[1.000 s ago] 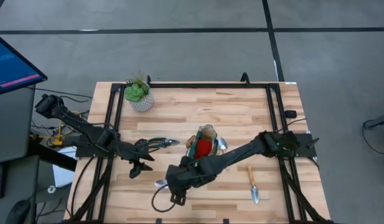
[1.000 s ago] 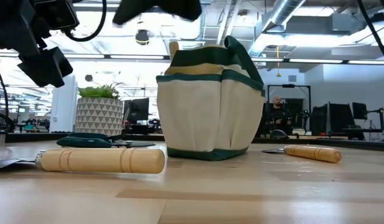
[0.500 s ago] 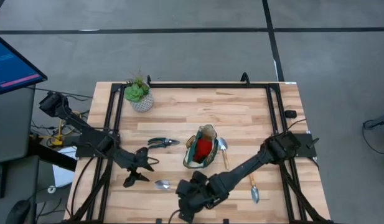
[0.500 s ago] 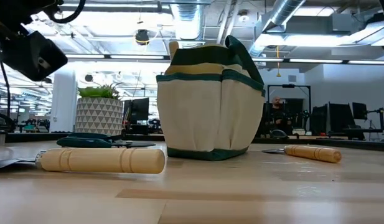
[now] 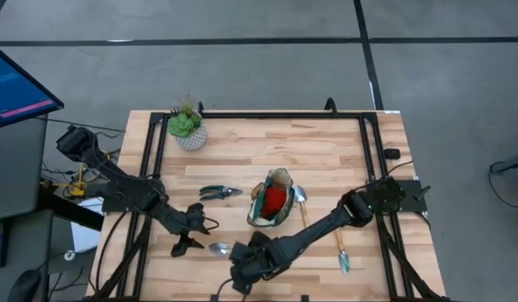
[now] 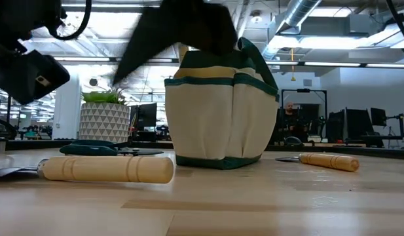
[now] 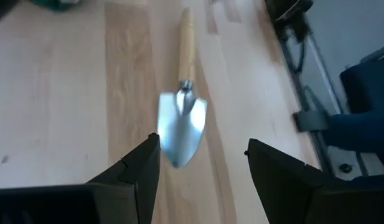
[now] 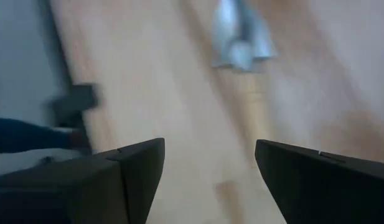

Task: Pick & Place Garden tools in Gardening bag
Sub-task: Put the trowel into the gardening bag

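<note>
A wooden-handled trowel lies flat near the table's front edge, its blade [image 5: 217,248] toward the left; it also shows in the low view [image 6: 107,169]. My left gripper [image 5: 185,245] is open just left of the blade [image 7: 182,127], above the table. My right gripper [image 5: 242,273] is open over the same trowel's handle [image 8: 257,99]. The olive and beige bag [image 5: 271,203] stands mid-table with a red item [image 5: 275,198] inside. The shears [image 5: 218,192] lie left of the bag. A second trowel [image 5: 300,201] lies by the bag's right side, a third [image 5: 341,247] farther right.
A green plant in a whitish pot [image 5: 188,130] stands at the far left corner. Dark frame rails [image 5: 369,159] run along the table's left, right and far sides. Bare wood [image 5: 275,143] lies between the bag and the far edge.
My left gripper has gone from beside the shears toward the table's near edge, ending by the front trowel's blade. My right gripper has gone from the bag's near side toward the near edge and now hovers over that trowel's handle. No tool has moved.
</note>
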`<state>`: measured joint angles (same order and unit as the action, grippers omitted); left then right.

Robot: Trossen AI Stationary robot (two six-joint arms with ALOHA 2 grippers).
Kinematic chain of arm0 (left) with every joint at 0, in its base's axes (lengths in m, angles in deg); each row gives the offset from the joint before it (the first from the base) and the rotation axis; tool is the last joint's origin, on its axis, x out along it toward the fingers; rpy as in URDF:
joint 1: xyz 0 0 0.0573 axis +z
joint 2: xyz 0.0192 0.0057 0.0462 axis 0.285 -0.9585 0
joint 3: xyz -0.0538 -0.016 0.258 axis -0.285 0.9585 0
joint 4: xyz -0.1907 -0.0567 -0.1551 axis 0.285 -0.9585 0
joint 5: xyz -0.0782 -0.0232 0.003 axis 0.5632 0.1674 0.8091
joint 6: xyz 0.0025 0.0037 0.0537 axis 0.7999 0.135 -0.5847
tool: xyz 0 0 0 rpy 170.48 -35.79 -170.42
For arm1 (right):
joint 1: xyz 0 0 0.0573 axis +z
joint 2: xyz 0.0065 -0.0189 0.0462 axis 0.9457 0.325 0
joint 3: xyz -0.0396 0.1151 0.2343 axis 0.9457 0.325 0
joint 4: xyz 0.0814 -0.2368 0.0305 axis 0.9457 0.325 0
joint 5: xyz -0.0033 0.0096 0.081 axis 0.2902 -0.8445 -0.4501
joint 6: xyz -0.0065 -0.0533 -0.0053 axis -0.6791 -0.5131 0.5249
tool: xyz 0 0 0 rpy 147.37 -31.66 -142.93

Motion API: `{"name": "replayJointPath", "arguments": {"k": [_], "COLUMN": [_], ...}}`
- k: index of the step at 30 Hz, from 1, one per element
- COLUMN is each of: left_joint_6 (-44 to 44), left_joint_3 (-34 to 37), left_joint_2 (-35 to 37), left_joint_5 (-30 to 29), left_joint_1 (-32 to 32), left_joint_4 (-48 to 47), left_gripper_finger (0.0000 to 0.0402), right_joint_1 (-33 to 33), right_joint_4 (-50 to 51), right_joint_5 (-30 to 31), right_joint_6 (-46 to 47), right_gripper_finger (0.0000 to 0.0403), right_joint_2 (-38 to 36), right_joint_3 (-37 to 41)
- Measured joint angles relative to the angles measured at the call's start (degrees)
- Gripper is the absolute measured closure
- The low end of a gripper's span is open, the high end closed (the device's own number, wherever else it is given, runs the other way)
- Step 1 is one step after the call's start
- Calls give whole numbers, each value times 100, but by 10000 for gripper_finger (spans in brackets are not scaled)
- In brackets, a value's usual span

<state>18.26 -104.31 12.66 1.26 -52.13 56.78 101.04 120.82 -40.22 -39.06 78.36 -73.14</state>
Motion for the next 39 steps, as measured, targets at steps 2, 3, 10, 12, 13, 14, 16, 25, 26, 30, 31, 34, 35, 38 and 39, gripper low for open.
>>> {"name": "replayJointPath", "arguments": {"k": [2, 3, 10, 12, 13, 14, 16, 25, 26, 30, 31, 34, 35, 38, 39], "left_joint_6": [-6, -6, 3, 3, 5, 5, 7, 9, 9, 11, 19, 48, 46, 44, 44], "left_joint_3": [-2, 0, -1, -1, -2, -2, 0, 0, 0, 0, 0, 0, 0, 2, 2], "left_joint_2": [15, 17, 17, 17, 17, 17, 17, 17, 17, 17, 17, 17, 17, 17, 17], "left_joint_5": [-30, -32, -28, -30, -28, -30, -28, -28, -28, -28, -30, -28, -29, -30, -29], "left_joint_1": [13, 22, 26, 26, 26, 26, 26, 26, 26, 26, 26, 26, 26, 28, 28], "left_joint_4": [23, 25, 83, 92, 94, 94, 94, 98, 98, 101, 103, 107, 111, 125, 125], "left_gripper_finger": [204, 204, 204, 204, 204, 204, 204, 204, 204, 204, 204, 204, 204, 204, 204], "right_joint_1": [-74, -88, -174, -201, -208, -210, -239, -280, -280, -280, -280, -306, -315, -351, -365], "right_joint_4": [-113, -107, -104, -174, -211, -138, -136, 222, 288, 291, 294, 286, 253, 228, 238], "right_joint_5": [28, 37, -6, -22, -24, -27, -51, -6, 36, -12, -30, -26, -28, -39, -41], "right_joint_6": [-127, -221, -727, -816, -844, -882, -940, -994, -1010, -1277, -1323, -1432, -1490, -1617, -1630], "right_gripper_finger": [159, 159, 159, 159, 159, 159, 159, 162, 166, 197, 205, 228, 235, 249, 251], "right_joint_2": [43, 66, 223, 258, 282, 303, 407, 477, 477, 477, 477, 477, 477, 477, 477], "right_joint_3": [-5, -8, 5, -12, -19, -15, -4, -6, -6, -6, -6, -6, -6, -6, -6]}}
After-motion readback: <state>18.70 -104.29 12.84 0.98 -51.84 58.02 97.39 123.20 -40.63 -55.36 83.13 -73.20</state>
